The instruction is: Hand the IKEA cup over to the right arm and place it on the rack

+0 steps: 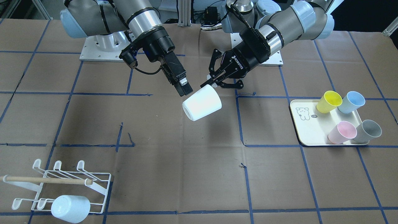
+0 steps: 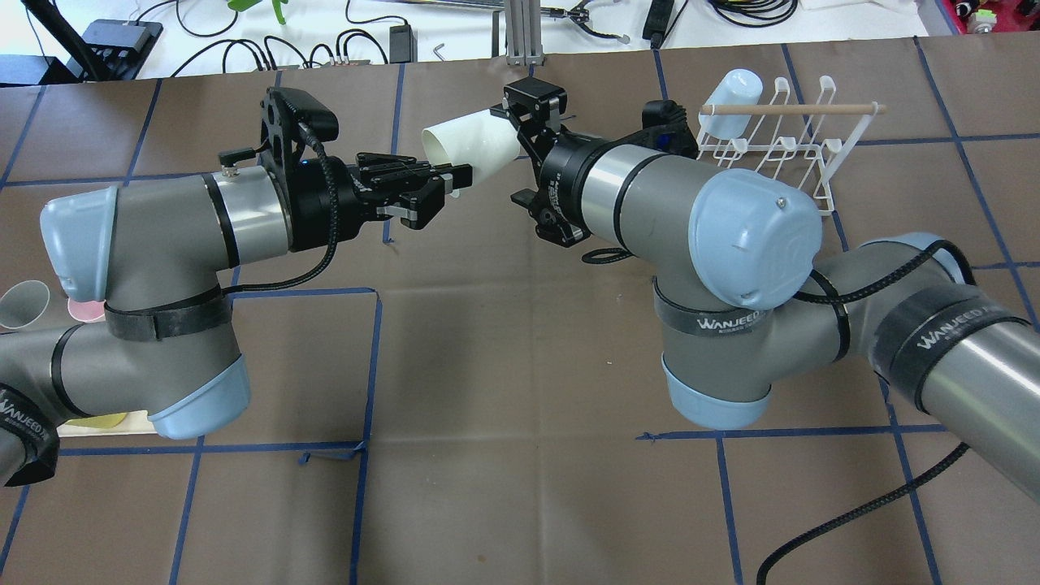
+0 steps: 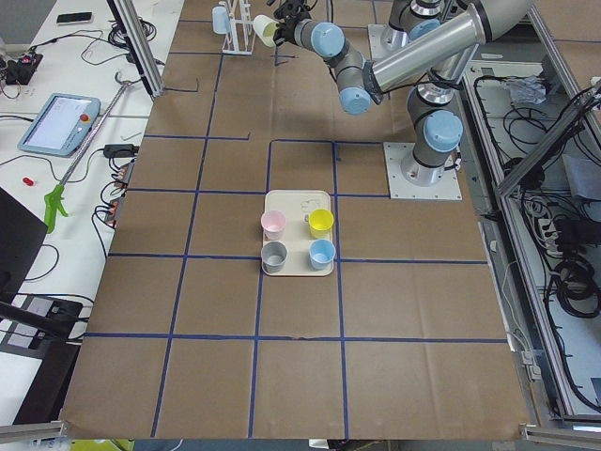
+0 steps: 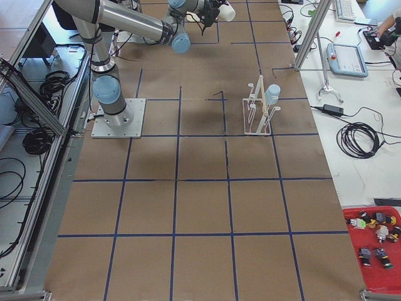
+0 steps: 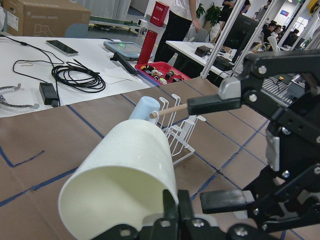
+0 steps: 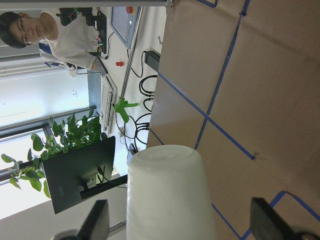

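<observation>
The white IKEA cup (image 1: 202, 104) hangs on its side in the air above the table's middle. My left gripper (image 1: 214, 82) is shut on its rim; the left wrist view shows the open mouth of the cup (image 5: 120, 190) facing it. My right gripper (image 1: 185, 89) is open, with the cup (image 6: 167, 195) centred between its two fingers and a gap on each side. In the overhead view the cup (image 2: 471, 145) lies between the left gripper (image 2: 455, 183) and the right gripper (image 2: 520, 148). The white wire rack (image 1: 62, 183) with its wooden dowel stands at the table's right end.
A pale blue cup (image 1: 71, 208) hangs on the rack's corner. A cream tray with a bear drawing (image 1: 307, 124) at the table's left end holds yellow (image 1: 329, 101), blue (image 1: 351, 102), pink (image 1: 342, 132) and grey (image 1: 368, 130) cups. Brown paper with blue tape lines covers the table.
</observation>
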You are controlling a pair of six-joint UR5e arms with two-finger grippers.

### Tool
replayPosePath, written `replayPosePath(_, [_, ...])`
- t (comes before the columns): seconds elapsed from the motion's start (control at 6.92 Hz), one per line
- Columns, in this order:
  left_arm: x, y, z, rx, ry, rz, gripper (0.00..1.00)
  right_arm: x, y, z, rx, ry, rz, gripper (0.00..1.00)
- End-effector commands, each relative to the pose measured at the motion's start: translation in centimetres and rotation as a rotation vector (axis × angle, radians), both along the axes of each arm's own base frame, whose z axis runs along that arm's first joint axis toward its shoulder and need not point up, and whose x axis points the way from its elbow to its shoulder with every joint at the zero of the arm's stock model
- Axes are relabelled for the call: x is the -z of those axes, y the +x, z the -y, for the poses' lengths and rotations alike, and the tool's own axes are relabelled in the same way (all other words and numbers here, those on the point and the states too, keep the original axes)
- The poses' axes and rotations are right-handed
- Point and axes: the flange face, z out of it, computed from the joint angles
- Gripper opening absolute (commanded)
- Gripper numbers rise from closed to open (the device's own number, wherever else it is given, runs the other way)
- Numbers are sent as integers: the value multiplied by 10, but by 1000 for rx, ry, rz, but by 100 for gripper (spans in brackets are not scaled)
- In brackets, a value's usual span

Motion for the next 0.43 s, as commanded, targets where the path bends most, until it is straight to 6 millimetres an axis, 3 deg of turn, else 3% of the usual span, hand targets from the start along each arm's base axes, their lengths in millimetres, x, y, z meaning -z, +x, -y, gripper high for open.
replayPosePath(0.0, [0, -1, -1, 5, 2, -5, 0, 7, 10, 19, -10, 6, -4, 99])
replayPosePath(0.29, [0, -2, -1, 6, 3, -5, 0, 5, 16, 39, -7, -3, 0, 99])
